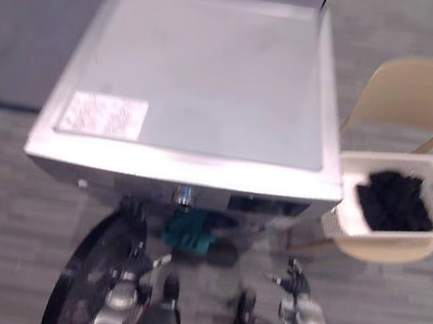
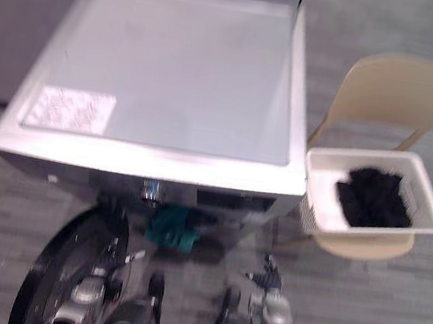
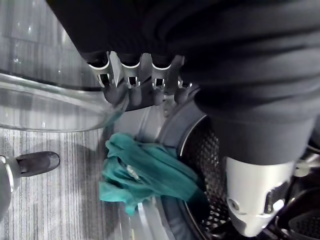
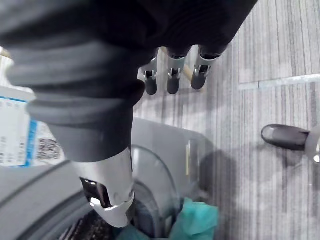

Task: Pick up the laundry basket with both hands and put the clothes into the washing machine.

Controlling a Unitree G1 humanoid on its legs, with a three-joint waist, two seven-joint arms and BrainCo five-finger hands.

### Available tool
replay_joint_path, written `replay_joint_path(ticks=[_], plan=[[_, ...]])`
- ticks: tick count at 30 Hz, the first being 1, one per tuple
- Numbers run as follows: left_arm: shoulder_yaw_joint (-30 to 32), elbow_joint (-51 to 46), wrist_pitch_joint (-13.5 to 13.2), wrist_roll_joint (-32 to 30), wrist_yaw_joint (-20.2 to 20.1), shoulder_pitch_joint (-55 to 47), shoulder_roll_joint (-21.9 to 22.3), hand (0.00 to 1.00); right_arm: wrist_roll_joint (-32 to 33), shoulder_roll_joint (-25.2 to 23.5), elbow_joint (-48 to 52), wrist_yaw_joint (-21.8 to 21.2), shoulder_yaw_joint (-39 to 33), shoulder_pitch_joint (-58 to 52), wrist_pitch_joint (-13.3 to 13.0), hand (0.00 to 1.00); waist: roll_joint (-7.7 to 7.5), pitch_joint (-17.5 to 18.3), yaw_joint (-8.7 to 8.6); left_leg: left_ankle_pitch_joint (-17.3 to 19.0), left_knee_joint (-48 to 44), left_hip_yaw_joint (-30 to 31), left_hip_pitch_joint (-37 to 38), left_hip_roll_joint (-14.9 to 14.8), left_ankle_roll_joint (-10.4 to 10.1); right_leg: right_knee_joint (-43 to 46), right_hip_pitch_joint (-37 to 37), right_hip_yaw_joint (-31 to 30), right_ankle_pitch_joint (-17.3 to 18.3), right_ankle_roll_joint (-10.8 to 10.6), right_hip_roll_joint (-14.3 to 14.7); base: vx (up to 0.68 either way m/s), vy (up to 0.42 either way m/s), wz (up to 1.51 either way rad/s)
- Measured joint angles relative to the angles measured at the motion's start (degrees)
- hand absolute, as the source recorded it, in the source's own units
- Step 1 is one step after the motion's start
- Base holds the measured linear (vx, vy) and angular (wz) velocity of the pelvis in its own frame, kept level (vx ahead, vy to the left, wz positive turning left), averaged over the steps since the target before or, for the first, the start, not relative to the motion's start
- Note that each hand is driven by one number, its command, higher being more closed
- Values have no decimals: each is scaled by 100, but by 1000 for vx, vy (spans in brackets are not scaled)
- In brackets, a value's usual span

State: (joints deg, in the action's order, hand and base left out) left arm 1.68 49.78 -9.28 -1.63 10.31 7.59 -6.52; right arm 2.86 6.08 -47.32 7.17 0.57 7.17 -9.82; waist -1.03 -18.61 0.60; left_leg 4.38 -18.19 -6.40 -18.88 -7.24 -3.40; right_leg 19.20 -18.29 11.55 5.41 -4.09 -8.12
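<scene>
1. Nearest the camera are my own hands, low in front of the washing machine (image 1: 205,72). My left hand (image 1: 128,285) is beside the open glass door (image 1: 84,272) and my right hand (image 1: 299,300) is on the right of the opening. In both wrist views the fingers hang loosely spread and the thumbs stand apart. Neither hand pinches or carries anything.
2. Between my hands and a little farther off, a teal garment (image 1: 188,233) lies over the lip of the opening. Part of it is toward the drum (image 3: 202,150) and part hangs outside.
3. The laundry basket (image 1: 350,169) is well off to my right on a beige chair (image 1: 416,93), untouched. A heap of dark clothes (image 1: 392,201) is still inside it, so I judge the loading unfinished.
4. Risks as I see them:
   - The teal garment could slip to the floor, or be caught in the seal if the door closes, because it is only draped over the lip.
   - The basket seems to overhang the sides of the seat. If one hand takes hold before the other, or my grip is uneven, it could tilt and spill the clothes.
   - When I turn right, my left arm could knock the door, which is just beside it.
</scene>
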Motion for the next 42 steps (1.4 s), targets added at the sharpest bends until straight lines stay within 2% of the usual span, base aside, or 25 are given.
replay_joint_path(ticks=[2,5,11,14,20,25,34,36,38,39,42], plan=[[-2,-71,5,127,34,359,18,0,43,-40,428,48,168,135,-1,0,-63,-305,20,429,-976,0,-762,-124,16,922,-756,-148,313,-12,-45,-257,37,-15],[22,-266,5,241,121,636,88,0,108,-179,1115,151,265,141,-11,0,-113,-448,20,806,-1919,-18,-1636,-298,43,1759,-1646,-284,601,2,-60,-225,11,-20],[433,-315,10,522,260,1607,253,0,155,-378,2218,404,265,420,-100,0,-162,-688,21,994,-3140,152,-3288,-586,78,2890,-3267,-373,773,160,-53,-154,-27,-10],[712,-367,11,607,274,2099,322,0,236,-481,2834,529,220,511,-146,0,-174,-708,20,1107,-3791,311,-4288,-701,66,3494,-4204,-373,886,201,-11,-103,-59,-7],[1178,-449,42,769,395,2631,296,0,234,-586,3574,540,190,444,-317,0,-220,-744,-2,1297,-4790,522,-5671,-875,32,4465,-5552,-393,1106,277,24,-49,-55,-11],[1472,-471,138,898,556,3092,274,0,226,-641,4015,537,113,412,-398,0,-234,-739,-54,1409,-5259,634,-6382,-914,34,4902,-6230,-410,1187,314,25,-50,-8,-5],[1583,-507,254,1564,759,3686,160,0,217,-709,4538,515,119,235,-512,0,-314,-692,-215,1572,-5720,640,-6949,-977,85,5288,-6848,-554,1234,275,40,-20,18,-7],[1436,-719,247,1569,905,3869,50,0,212,-735,4594,511,126,200,-527,0,-419,-623,-271,1585,-5768,653,-7095,-976,106,5350,-7006,-557,1254,310,28,0,0,0],[1389,-754,253,1600,1168,3968,17,0,209,-734,4628,512,109,167,-548,0,-429,-617,-294,1588,-5811,687,-7167,-971,108,5388,-7054,-541,1264,327,20,0,0,0],[1354,-766,238,1629,1239,3969,27,100,204,-736,4644,512,110,155,-550,0,-441,-609,-297,1588,-5812,678,-7179,-969,107,5398,-7077,-550,1264,327,17,0,0,0],[1233,-945,238,1835,1568,3965,37,100,142,-735,4671,507,112,140,-614,0,-444,-607,-301,1576,-5878,694,-7247,-964,86,5483,-7149,-549,1270,338,1,0,0,0]])
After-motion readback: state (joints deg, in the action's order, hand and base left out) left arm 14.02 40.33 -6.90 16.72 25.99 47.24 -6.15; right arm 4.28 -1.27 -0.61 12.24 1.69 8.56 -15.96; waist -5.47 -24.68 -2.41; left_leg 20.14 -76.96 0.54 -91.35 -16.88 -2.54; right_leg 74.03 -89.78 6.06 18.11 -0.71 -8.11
